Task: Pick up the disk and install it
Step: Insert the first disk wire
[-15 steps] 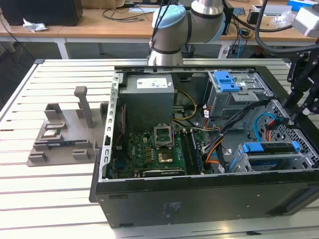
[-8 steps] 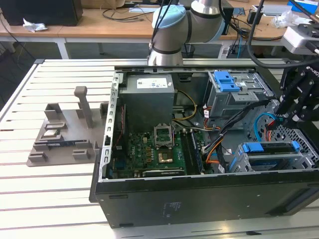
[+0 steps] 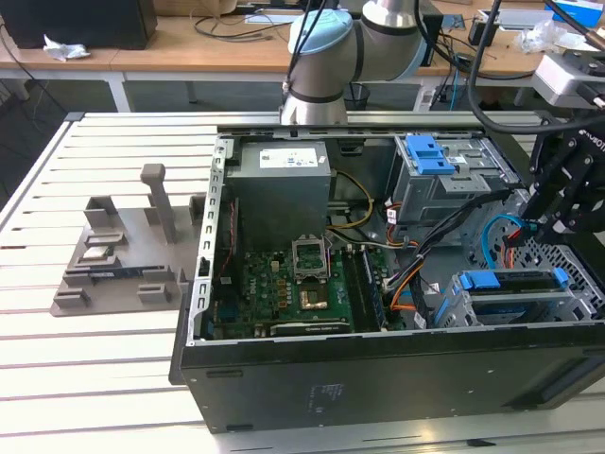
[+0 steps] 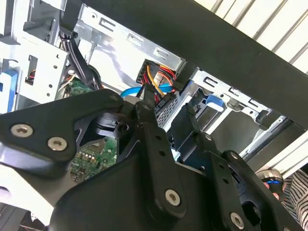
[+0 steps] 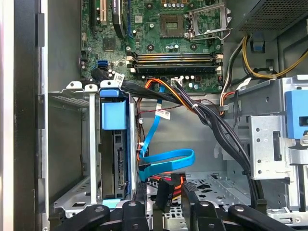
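Observation:
The disk (image 3: 510, 283) sits in the grey drive cage (image 3: 577, 307) at the near right corner of the open computer case, its blue carrier frame showing along its top. In the first wrist view the disk (image 5: 114, 115) stands edge-on in the cage slot, with a blue tab at its end. My gripper (image 3: 550, 219) hangs over the case's right side, above and just behind the cage, apart from the disk. In the first wrist view my gripper (image 5: 163, 186) is open over a loose blue cable (image 5: 166, 162); it holds nothing.
A grey power-supply box (image 3: 284, 184) and the motherboard (image 3: 293, 284) fill the case's left half. A second grey cage with a blue latch (image 3: 430, 153) stands at the back. Black and coloured cable bundles (image 5: 211, 120) run between the cages. A grey fixture (image 3: 123, 255) lies on the slatted table at the exterior view's left.

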